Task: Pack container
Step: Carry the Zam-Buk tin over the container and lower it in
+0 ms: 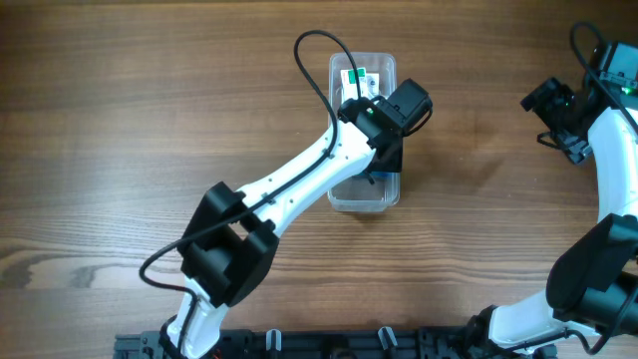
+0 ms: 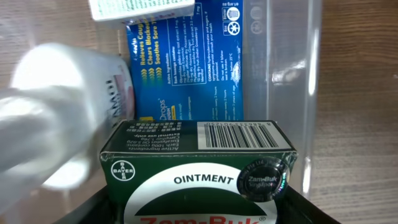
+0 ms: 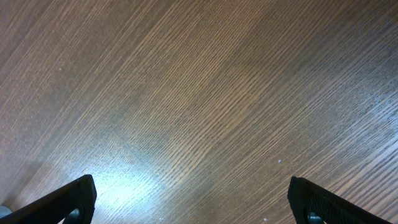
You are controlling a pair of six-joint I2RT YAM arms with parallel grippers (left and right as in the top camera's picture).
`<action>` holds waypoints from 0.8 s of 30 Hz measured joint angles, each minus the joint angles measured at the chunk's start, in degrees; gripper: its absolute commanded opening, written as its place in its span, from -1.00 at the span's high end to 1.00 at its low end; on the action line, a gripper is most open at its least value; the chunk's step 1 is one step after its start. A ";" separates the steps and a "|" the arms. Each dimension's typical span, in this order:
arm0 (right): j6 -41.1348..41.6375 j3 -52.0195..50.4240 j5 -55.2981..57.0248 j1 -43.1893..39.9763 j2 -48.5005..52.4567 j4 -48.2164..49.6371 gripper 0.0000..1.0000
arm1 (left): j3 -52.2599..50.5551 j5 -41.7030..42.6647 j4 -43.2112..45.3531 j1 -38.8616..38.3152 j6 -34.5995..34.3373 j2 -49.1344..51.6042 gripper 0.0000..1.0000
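**Overhead:** the left hand (image 1: 385, 163) reaches into the container (image 1: 364, 199), which stands mid-table.
**Left wrist:** the hand is clamped on the green ointment box (image 2: 198, 149), apparently to seat it beside the blue box (image 2: 186, 62).
**Right wrist:** the right hand (image 3: 193, 199), its fingers apart, idles over the table (image 3: 205, 81).

You see a dark green box (image 2: 199, 168) with a white oval, white lettering, red letters at its lower edge and a black barcode on white. The blue box (image 2: 186, 68) carries white and yellow print. The blurred bottle (image 2: 56, 118) looks whitish. The container (image 2: 280, 74) is clear; the table (image 3: 199, 93) is brown with fine wood grain.
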 measured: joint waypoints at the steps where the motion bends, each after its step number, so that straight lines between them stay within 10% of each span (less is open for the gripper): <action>1: 0.00 0.00 0.00 0.00 0.00 0.00 -1.00 | 0.00 0.04 0.28 0.00 -0.07 0.59 -0.26; 24: 0.00 0.00 0.00 0.00 0.00 0.00 -1.00 | 0.00 0.42 2.23 0.02 -0.39 3.30 -0.42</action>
